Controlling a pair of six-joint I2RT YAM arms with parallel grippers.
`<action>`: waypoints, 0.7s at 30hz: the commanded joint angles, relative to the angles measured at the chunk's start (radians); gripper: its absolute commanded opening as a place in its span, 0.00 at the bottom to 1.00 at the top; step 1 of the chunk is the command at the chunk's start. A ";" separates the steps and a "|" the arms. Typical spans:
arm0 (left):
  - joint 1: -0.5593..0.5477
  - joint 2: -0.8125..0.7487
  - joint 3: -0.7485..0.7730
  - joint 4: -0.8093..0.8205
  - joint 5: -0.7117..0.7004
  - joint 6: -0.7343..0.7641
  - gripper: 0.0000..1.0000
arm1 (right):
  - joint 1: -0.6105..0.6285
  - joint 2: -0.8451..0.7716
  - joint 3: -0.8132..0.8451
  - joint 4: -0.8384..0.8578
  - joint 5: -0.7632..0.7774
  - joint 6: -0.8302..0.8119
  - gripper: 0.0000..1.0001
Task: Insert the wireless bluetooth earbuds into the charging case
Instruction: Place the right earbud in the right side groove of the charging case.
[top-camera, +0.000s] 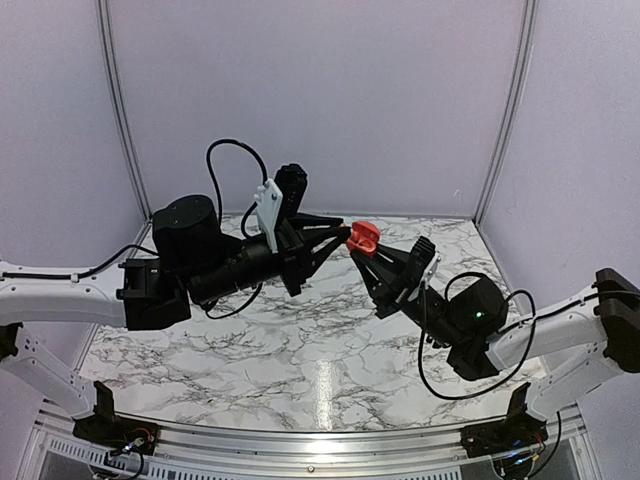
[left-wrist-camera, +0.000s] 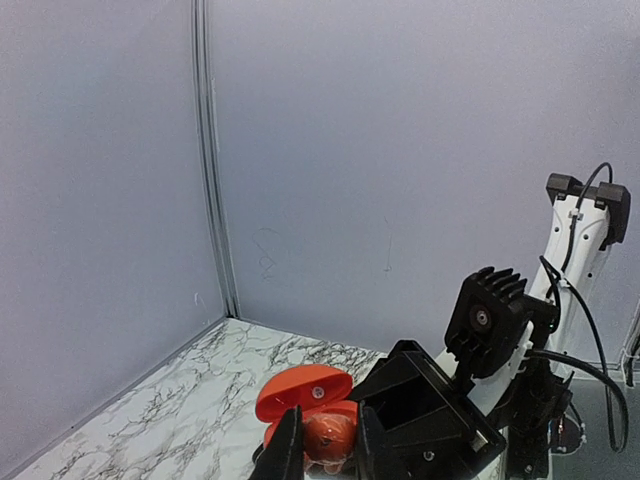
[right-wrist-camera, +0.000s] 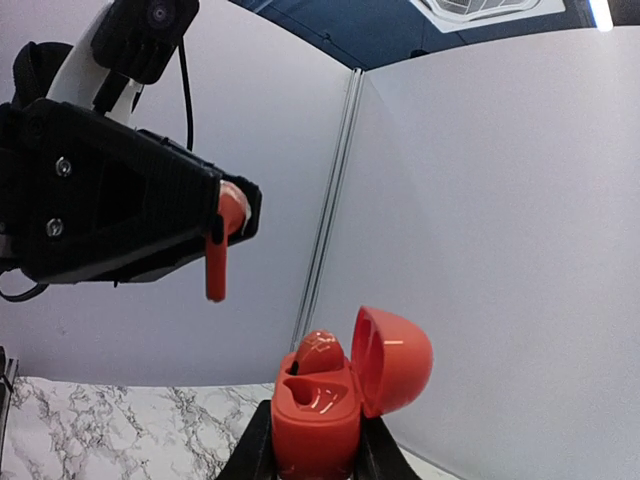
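Upper left, the left gripper (right-wrist-camera: 228, 215) pinches a red earbud (right-wrist-camera: 217, 262); bottom centre, the right gripper (right-wrist-camera: 315, 448) clamps the open red case (right-wrist-camera: 322, 408): align stem over case, lower slowly.

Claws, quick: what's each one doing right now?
Left claw: closed on a red earbud.
Right claw: closed on the open red charging case.
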 joint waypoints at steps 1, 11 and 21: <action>-0.007 0.025 0.042 0.055 -0.021 0.018 0.08 | 0.028 -0.022 0.063 -0.060 0.094 0.046 0.00; -0.008 0.052 0.057 0.060 -0.010 0.025 0.08 | 0.041 -0.024 0.094 -0.118 0.114 0.067 0.00; -0.008 0.065 0.072 0.060 -0.044 0.050 0.08 | 0.054 -0.025 0.114 -0.150 0.115 0.067 0.00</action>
